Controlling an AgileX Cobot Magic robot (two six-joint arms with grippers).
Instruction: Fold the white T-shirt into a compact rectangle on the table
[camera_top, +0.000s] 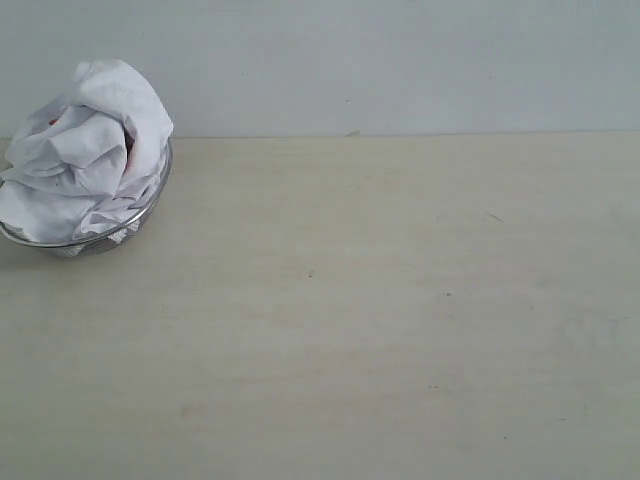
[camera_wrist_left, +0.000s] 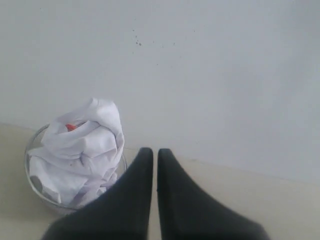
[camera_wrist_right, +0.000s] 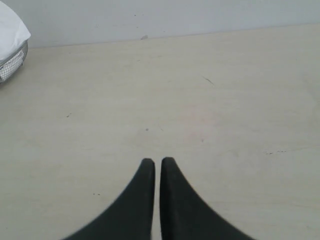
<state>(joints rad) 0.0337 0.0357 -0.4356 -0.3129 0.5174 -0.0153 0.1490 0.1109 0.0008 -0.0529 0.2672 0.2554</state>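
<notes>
Worktop (camera_top: 380, 330) checked first in the exterior view: found pale beige wood grain with faint specks and a few short scratches, running back to a plain pale wall (camera_top: 400, 60) at twelve o'clock. Spotted the white T-shirt (camera_top: 85, 150) far out at ten o'clock, not laid flat but bunched into a wrinkled heap inside a silver mesh bowl (camera_top: 150, 205), piled well above the rim and drooping over the edge on the eight o'clock side. Noted the bowl resting on the worktop close to the wall line, partly cut off by the picture's edge at nine o'clock. Caught a small orange tag (camera_wrist_left: 71, 127) peeking out among the upper folds in the left wrist view; could not make out any lettering on the cloth. Saw the left end effector (camera_wrist_left: 155, 152) through its own wrist camera: two dark tapered fingers pressed together with only a hairline seam between them, pinching nothing, aimed toward the wall with the bowl just beside them and no cloth in their grip. Found the right end effector (camera_wrist_right: 157, 162) in the same state, fingers pressed together and empty, poised over open worktop well apart from the shirt, with only a sliver of mesh and white cloth showing at the fringe of that view.
</notes>
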